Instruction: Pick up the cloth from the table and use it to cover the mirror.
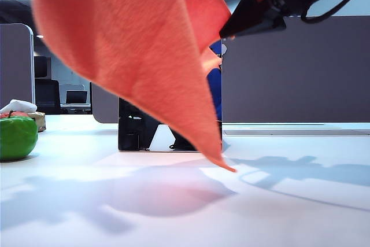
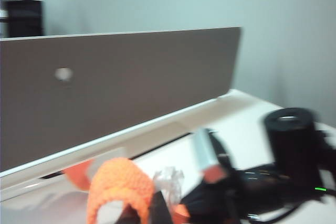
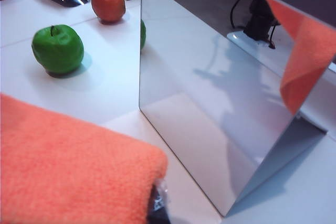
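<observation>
We have the cloth [image 1: 133, 50] lifted, both grippers' jaws clenched on it: left gripper [image 2: 137, 214], right gripper [image 3: 156, 209]; mirror [image 3: 210, 103] at the table's [image 1: 289, 201] far edge uncovered.

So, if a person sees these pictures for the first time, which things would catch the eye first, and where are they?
First the large bright orange fuzzy cloth, hanging in the air above the white table and hiding most of the upright mirror behind it. The right gripper, upper right in the exterior view, is shut on one edge; the left gripper is shut on another. Left of the mirror stands a shiny green apple.
</observation>
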`<state>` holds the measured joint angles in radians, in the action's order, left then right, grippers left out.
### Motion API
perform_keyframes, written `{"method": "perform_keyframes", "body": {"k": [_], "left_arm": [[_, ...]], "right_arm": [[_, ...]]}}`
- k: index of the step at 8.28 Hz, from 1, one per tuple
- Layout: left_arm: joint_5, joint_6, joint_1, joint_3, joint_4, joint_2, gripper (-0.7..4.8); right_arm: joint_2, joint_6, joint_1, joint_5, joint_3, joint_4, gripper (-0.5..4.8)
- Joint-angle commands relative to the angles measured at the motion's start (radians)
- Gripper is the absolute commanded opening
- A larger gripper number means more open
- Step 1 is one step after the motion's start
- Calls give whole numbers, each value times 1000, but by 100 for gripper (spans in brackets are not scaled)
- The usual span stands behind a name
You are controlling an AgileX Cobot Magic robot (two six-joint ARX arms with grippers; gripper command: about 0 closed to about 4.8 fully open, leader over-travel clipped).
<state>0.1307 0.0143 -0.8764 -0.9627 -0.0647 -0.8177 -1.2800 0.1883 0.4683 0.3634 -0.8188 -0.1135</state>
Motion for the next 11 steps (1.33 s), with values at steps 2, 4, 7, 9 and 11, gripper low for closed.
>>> {"method": "perform_keyframes", "body": {"k": [2,4,7,9,11], "left_arm": [[245,-14,0,-6,-51,1,-6],[269,-14,0,-6,-74,-1,-6],[425,-18,5,-6,-106,-2,-6],[375,-18,114,-6,-106,-28,-6],[246,-8,227,-6,-104,-95,-6]], "right_arm": [[96,-5,3,-22,-7,-54,-1],[117,-5,3,-25,-6,-56,-1],[168,-5,3,-33,-7,-56,-1],[182,-5,3,-71,-18,-77,-1],[178,3,3,-175,-44,-86,-1]]}}
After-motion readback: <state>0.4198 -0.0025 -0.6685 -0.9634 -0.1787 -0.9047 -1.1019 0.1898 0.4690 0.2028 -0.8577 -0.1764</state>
